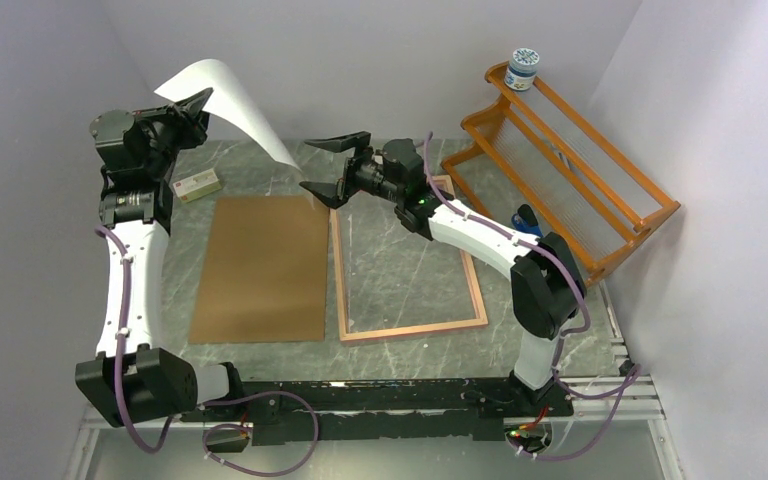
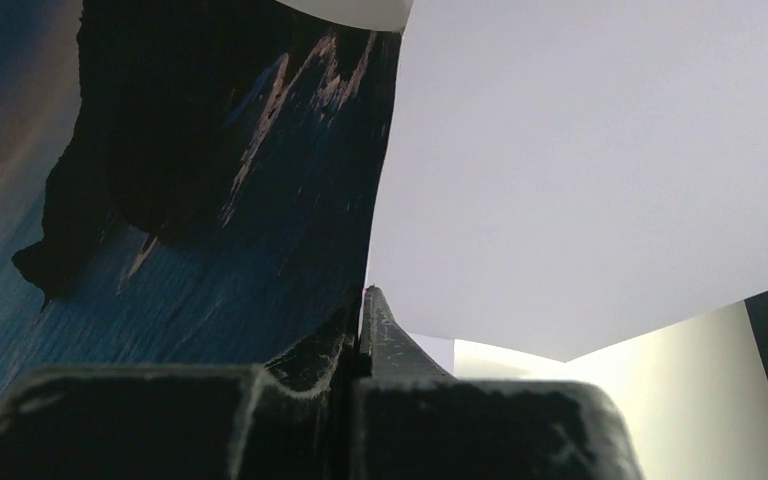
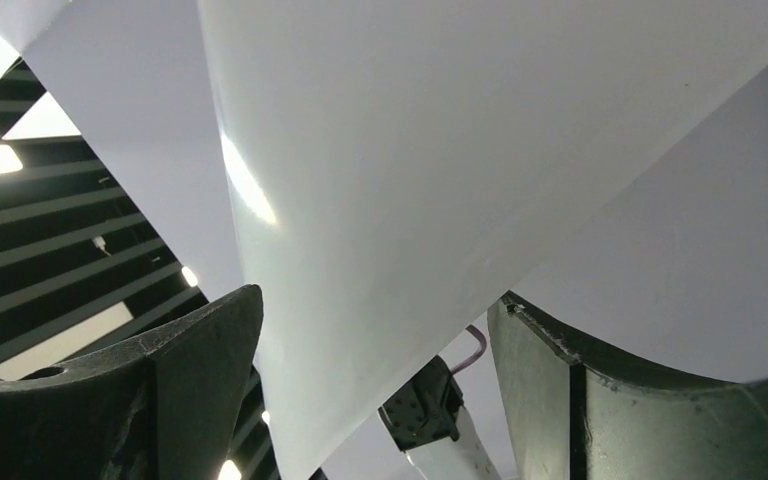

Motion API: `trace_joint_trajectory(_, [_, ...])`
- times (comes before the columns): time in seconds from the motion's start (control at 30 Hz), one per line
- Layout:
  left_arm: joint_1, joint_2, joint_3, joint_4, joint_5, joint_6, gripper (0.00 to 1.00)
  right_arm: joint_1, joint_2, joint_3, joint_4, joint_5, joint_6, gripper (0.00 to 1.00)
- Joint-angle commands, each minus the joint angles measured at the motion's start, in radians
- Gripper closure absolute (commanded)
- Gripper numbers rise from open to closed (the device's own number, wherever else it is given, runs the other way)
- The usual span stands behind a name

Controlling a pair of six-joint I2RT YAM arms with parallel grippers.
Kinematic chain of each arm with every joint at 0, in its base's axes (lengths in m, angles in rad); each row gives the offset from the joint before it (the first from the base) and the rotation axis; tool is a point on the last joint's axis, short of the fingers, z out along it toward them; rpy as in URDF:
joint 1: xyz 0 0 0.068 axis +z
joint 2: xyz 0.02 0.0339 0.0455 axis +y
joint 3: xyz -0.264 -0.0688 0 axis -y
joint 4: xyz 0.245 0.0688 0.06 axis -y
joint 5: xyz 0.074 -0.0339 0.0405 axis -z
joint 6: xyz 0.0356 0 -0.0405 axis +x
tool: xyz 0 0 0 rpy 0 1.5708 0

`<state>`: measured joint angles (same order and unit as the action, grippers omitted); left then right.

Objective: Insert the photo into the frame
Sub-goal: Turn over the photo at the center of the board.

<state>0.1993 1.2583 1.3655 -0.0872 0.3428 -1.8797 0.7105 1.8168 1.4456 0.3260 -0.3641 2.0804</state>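
The photo [image 1: 230,95] is raised in the air at the back left, curling, with its plain pale back facing the top camera. My left gripper [image 1: 198,102] is shut on its upper edge; the left wrist view shows the blue sea print [image 2: 210,200] pinched in the shut gripper [image 2: 362,300]. The photo's lower corner [image 3: 360,250] hangs between the spread fingers of my right gripper [image 1: 310,163], which is open [image 3: 375,330] and not touching the sheet. The frame [image 1: 415,328], pinkish wood, lies flat on the table under the right arm.
A brown backing board [image 1: 260,265] lies flat to the left of the frame. A small box [image 1: 198,183] sits behind it by the left arm. An orange wooden rack [image 1: 570,170] stands at the back right with a jar [image 1: 523,68] on top.
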Motion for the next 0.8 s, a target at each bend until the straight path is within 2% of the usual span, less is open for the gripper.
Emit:
trace_joint_trajectory(0.0, [-0.001,-0.023,0.005,0.019,0.023,-0.013,0.97,-0.003,-0.006,0.036,0.053,0.019,0.148,0.15])
trace_joint_trajectory(0.07, [-0.003,-0.026,-0.014,0.047,0.046,-0.039,0.97,-0.008,-0.003,0.025,0.079,0.02,0.166,0.21])
trace_joint_trajectory(0.13, [-0.004,-0.027,-0.023,0.076,0.077,-0.06,0.97,-0.023,-0.004,0.007,0.105,0.023,0.175,0.31])
trace_joint_trajectory(0.23, [-0.005,-0.038,-0.024,0.044,0.101,-0.055,0.97,-0.039,-0.019,-0.013,0.106,0.036,0.165,0.44])
trace_joint_trajectory(0.53, [-0.005,-0.073,-0.058,0.022,0.102,-0.05,0.97,-0.055,-0.047,-0.051,0.113,0.085,0.13,0.47])
trace_joint_trajectory(0.63, [-0.006,-0.078,-0.065,0.017,0.105,-0.05,0.97,-0.063,-0.053,-0.057,0.117,0.091,0.124,0.53])
trace_joint_trajectory(0.77, [-0.005,-0.089,-0.062,-0.004,0.093,-0.036,0.97,-0.071,-0.057,-0.027,0.085,0.092,0.071,0.72])
